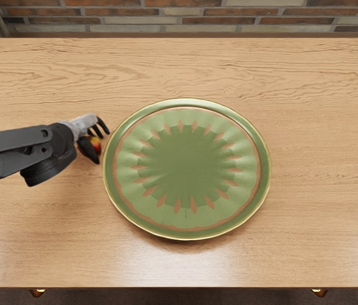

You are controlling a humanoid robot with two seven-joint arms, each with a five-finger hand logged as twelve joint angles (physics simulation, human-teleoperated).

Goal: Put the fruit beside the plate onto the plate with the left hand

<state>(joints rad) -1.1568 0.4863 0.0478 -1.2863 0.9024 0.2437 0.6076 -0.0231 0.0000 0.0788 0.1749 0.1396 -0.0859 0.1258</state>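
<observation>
Beside the left rim of the plate point(185, 166), my left hand point(90, 137) has its dark fingers curled around the small red-and-yellow fruit point(95, 141), low over the table point(306, 82). I can't tell if the fruit is off the wood. I'd grip firmly, rise clear of the rim, carry right toward the green centre, and release low, since a round fruit may roll.
</observation>
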